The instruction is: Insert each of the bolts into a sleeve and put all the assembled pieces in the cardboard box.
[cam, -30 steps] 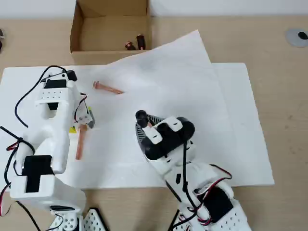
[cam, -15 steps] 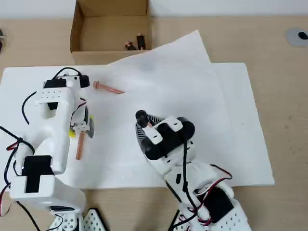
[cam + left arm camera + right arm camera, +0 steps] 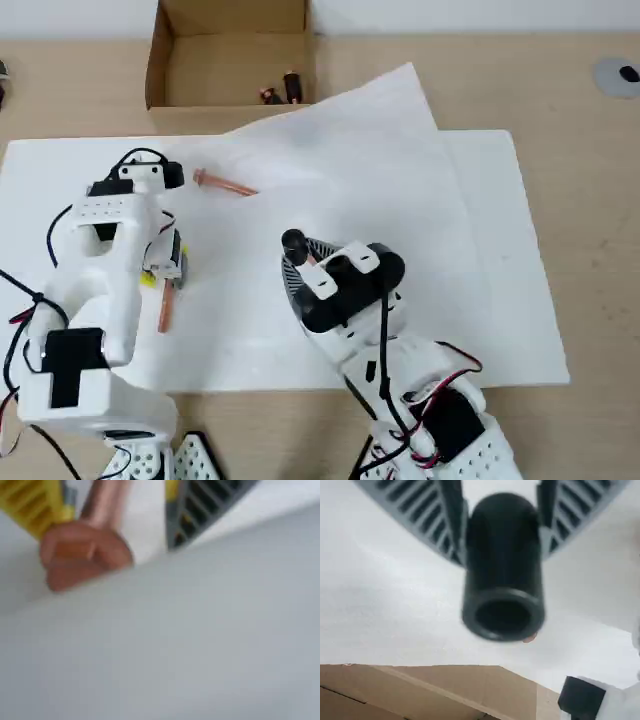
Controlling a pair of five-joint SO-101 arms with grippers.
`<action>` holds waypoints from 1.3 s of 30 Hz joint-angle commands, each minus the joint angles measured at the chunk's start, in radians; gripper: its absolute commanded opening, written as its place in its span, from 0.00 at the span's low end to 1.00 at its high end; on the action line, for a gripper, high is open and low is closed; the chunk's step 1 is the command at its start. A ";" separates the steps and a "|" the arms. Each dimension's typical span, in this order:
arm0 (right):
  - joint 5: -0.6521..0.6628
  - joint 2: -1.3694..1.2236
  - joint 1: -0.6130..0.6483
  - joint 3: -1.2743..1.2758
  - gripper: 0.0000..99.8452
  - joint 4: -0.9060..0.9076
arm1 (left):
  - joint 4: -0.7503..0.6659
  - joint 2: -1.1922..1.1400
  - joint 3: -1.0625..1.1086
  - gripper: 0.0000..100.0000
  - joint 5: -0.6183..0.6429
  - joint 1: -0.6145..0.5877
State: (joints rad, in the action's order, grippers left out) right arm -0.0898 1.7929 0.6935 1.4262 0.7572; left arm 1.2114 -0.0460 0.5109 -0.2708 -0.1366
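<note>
Two copper bolts lie on the white foam sheet (image 3: 420,200) spread over the worktop (image 3: 590,200). The upper bolt (image 3: 225,183) rests by itself in the upper left of the high view, just below the cardboard box (image 3: 155,60), which sits at the top edge and has two assembled pieces (image 3: 280,92) in its lower right corner. The lower bolt (image 3: 164,308) lies at the left of the frame, pointing toward the bottom edge. The left gripper (image 3: 168,268) is down over its upper end with its fingers apart on either side of the shaft, and the left wrist view shows a gap beside the grey one. Near the centre of the frame, the right gripper (image 3: 305,252) has its fingers clamped on a black sleeve (image 3: 293,241). The sleeve's open end faces the right wrist camera.
</note>
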 commanded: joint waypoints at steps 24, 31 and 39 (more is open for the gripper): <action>0.003 0.010 -0.016 -0.064 0.01 -0.005 | -0.069 0.179 -0.081 0.01 0.138 0.032; 0.003 0.010 -0.030 -0.056 0.01 -0.138 | -0.130 0.725 -0.153 0.01 0.262 0.097; 0.003 0.010 0.064 0.041 0.01 -0.176 | -0.256 1.346 0.232 0.01 0.264 0.330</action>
State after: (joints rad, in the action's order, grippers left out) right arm -0.0898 1.7929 0.7227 1.4615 0.6114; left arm 1.0073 1.0848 0.5846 -0.0146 0.1335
